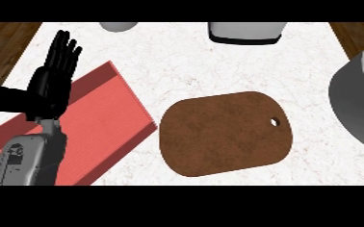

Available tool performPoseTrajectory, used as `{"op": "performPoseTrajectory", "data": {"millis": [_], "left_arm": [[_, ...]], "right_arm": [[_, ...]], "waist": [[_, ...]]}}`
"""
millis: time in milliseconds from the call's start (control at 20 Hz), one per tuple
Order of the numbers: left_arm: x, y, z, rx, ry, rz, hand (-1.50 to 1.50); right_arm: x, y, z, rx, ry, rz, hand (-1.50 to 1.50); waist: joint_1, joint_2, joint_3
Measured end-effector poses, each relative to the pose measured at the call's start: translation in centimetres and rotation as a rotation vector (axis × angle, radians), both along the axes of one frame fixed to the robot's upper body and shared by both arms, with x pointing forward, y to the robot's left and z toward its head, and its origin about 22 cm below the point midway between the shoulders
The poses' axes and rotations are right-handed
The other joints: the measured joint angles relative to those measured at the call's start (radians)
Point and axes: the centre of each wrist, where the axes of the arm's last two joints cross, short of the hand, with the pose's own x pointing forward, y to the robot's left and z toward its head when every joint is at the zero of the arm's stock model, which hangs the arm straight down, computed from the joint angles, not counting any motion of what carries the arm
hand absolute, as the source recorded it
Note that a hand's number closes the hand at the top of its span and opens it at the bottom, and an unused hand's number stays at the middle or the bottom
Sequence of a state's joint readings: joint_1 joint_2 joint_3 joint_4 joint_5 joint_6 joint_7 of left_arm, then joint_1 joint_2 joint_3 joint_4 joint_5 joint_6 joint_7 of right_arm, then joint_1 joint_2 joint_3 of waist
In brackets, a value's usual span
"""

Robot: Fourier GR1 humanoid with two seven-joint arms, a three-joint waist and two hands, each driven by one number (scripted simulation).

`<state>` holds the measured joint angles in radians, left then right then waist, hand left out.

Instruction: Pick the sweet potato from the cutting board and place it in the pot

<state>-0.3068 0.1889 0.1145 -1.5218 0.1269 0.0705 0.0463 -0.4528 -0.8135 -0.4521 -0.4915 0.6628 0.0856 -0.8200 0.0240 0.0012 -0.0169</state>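
Head view: cutting board (226, 133) on table (185, 57) bare, sweet potato not visible; pot (350, 101) at right edge, inside hidden. Left hand (55, 77) resting at left, fingers (62, 48) straight, holding nothing. Right hand out of view; placement unconfirmed

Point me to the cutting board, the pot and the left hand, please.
cutting board (226, 133): head view, middle of its brown top.
pot (350, 101): head view, grey wall at right edge.
left hand (51, 81): head view, on the palm.
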Motion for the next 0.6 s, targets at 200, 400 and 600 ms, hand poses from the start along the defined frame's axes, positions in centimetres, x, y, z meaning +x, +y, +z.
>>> {"op": "performPoseTrajectory", "data": {"millis": [200, 400, 600], "left_arm": [[-0.1, 0.1, 0.2, -0.003, 0.0, 0.005, 0.0], [-0.3, -0.1, -0.2, 0.0, 0.003, 0.01, 0.0], [-0.3, 0.0, -0.1, -0.001, 0.004, 0.012, 0.0]], "right_arm": [[0.2, 0.0, -0.2, 0.101, -0.07, 0.047, -1.5], [0.5, -0.3, 0.2, 0.257, -0.116, 0.016, -1.5], [0.4, -0.9, 0.6, 0.423, -0.149, -0.042, -1.5]], "waist": [[-0.007, -0.003, -0.001], [-0.012, -0.003, 0.002], [-0.013, 0.0, 0.007]]}}
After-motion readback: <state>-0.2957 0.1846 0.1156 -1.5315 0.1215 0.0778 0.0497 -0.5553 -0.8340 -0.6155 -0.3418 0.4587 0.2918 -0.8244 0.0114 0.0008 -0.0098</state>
